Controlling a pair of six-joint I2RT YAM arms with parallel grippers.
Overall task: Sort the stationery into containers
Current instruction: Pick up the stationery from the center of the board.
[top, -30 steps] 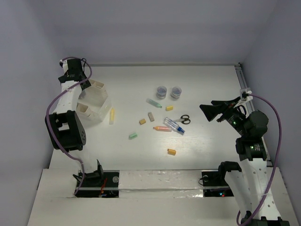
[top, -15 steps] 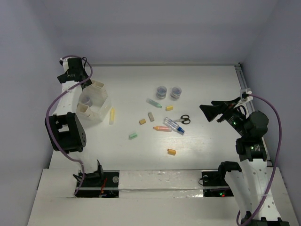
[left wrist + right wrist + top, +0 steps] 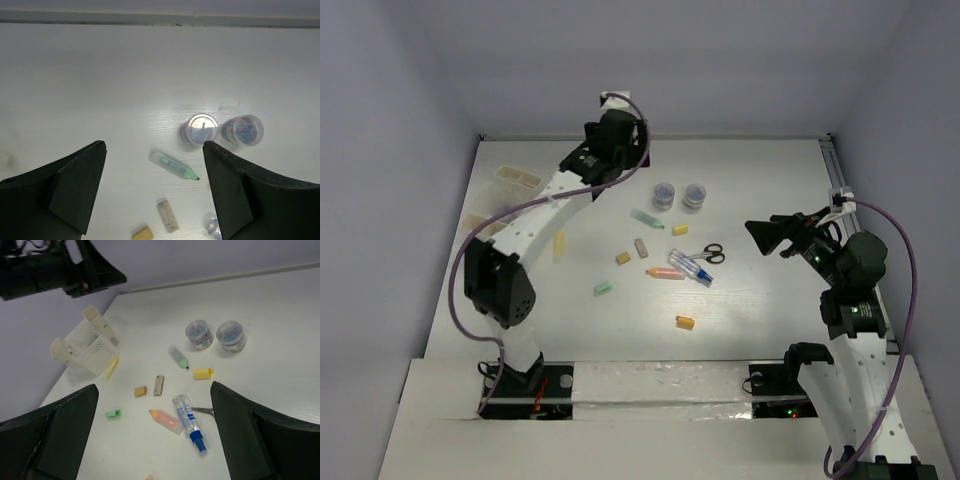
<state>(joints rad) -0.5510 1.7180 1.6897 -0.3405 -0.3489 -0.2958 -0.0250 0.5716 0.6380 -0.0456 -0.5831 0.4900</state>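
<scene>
The stationery lies loose mid-table: two clear jars (image 3: 664, 194) (image 3: 696, 194), a green marker (image 3: 647, 218), a yellow eraser (image 3: 680, 229), a tan eraser (image 3: 641, 247), an orange-pink marker (image 3: 665, 273), a blue-capped pen (image 3: 691, 267), scissors (image 3: 712, 254), a green eraser (image 3: 603, 288), an orange eraser (image 3: 685, 322) and a yellow marker (image 3: 558, 245). Off-white bins (image 3: 517, 178) (image 3: 86, 346) sit at the far left. My left gripper (image 3: 620, 140) (image 3: 154, 145) is open and empty, high above the green marker (image 3: 174, 164) and jars (image 3: 200, 128). My right gripper (image 3: 770, 235) (image 3: 154, 390) is open and empty, right of the scissors.
A second bin (image 3: 475, 222) shows partly behind the left arm. The back wall runs close behind the left gripper. A metal rail (image 3: 835, 170) lines the table's right edge. The left wall stands beside the bins.
My left arm has swung from the bins at the far left to the back middle, above the jars. The bins lie shifted, one now flat at the back left. The right arm has not moved.
</scene>
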